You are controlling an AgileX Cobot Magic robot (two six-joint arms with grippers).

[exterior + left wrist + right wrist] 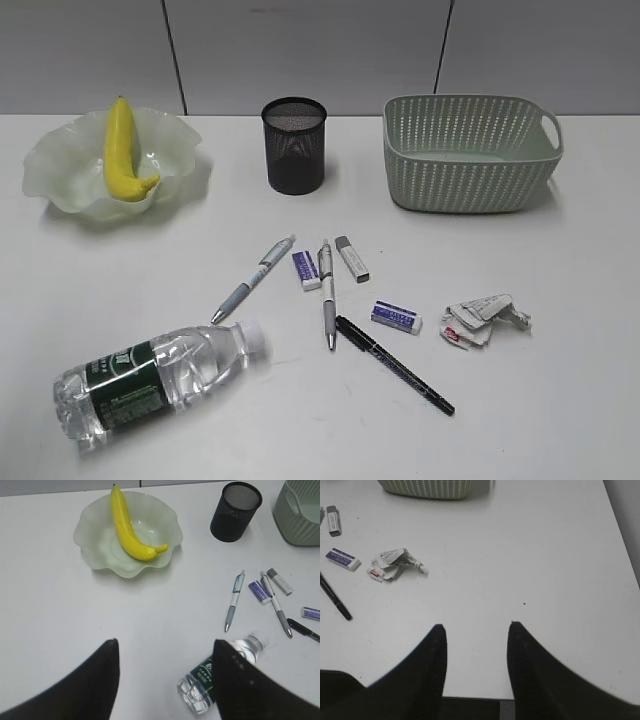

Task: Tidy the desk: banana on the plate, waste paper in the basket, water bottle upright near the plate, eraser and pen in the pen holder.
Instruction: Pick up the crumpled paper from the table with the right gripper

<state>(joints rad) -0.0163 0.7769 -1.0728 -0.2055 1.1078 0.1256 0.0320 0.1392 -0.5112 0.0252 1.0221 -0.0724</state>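
Note:
The banana [120, 150] lies in the pale green plate [60, 170] at the back left. Lying on its side at the front left is the water bottle [150, 385], cap toward the pens. Three pens [327, 290] and three erasers [397, 317] are scattered mid-desk, the waste paper [485, 320] to their right. The black pen holder [294, 145] and the basket [470, 150] stand at the back. My left gripper [166, 642] hangs open over bare desk, the bottle [197, 687] partly behind its right finger. My right gripper [477, 625] is open and holds nothing, right of the paper [395, 565].
The desk's front edge [470, 698] runs just under my right gripper, and its right edge [620, 535] is close by. In the exterior view neither arm shows.

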